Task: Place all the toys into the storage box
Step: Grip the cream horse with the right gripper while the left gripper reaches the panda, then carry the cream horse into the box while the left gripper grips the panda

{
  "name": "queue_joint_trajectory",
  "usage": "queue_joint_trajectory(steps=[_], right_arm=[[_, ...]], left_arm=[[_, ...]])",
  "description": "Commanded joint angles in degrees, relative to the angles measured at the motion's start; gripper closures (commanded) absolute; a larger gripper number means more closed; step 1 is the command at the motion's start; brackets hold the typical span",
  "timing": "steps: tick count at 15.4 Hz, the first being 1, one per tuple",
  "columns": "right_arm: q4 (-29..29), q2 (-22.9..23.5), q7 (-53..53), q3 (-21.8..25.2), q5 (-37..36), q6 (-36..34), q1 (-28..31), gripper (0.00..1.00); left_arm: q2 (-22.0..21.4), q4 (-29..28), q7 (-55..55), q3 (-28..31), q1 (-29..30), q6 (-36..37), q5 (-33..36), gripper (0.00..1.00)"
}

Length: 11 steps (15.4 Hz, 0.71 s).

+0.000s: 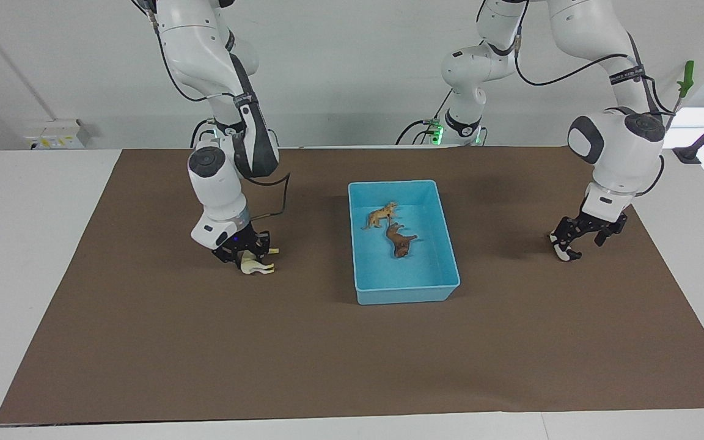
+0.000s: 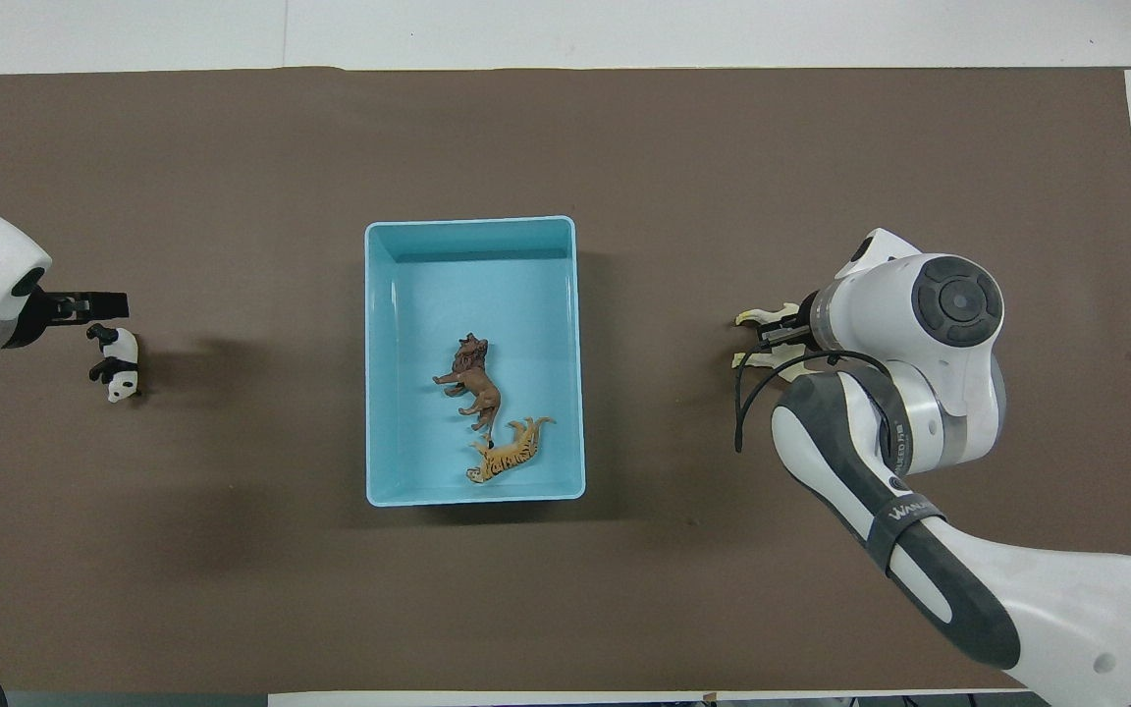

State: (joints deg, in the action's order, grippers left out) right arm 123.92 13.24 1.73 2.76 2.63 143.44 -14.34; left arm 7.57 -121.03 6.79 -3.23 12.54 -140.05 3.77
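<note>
Brown mat (image 1: pixel 327 366) covers a white surface (image 1: pixel 22 275), pale wall at the robots' end. Storage box (image 1: pixel 407 293) sits mid-mat: light blue, rectangular, low walls, rimmed. 2 toys are in it, both lying on their sides, in the half nearer to the robots: orange striped tiger (image 1: pixel 381 215), and brown lion (image 1: pixel 399 239) just beside it, farther from the robots, the 2 about touching.

2 toys are out on the mat. Cream-yellow horse (image 1: pixel 256 266) lies toward the right arm's end, well apart from the box, legs sticking out from under the right hand (image 1: pixel 243 250). That hand is down on the horse; cannot tell if it grips. Black-and-white panda (image 2: pixel 117 361) lies toward the left arm's end, also well apart from the box. Left hand (image 1: pixel 578 241) is low over the panda, open, nothing held.
</note>
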Motion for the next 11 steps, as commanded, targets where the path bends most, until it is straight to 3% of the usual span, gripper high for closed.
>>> queue_joint_trajectory(steps=[1, 4, 7, 11], right_arm=[[0.63, -1.11, -0.41, -0.56, 0.01, 0.97, 0.9, 1.0], [-3.48, -2.25, -0.94, -0.56, 0.71, -4.79, 1.16, 1.0], [-14.72, -2.26, -3.91, -0.65, 3.42, -18.33, 0.46, 1.0], [-24.75, -1.03, -12.16, -2.06, 7.47, -24.78, -2.6, 1.0]], left_arm=[[1.65, -0.44, 2.0, -0.37, 1.26, -2.76, 0.98, 0.0], [4.02, -0.52, 3.13, -0.37, 1.61, -3.47, 1.07, 0.0], [4.82, -1.22, 3.32, -0.37, 1.61, -5.58, 1.07, 0.0], [4.91, -3.42, 3.32, -0.28, 3.54, -5.85, 1.07, 0.0]])
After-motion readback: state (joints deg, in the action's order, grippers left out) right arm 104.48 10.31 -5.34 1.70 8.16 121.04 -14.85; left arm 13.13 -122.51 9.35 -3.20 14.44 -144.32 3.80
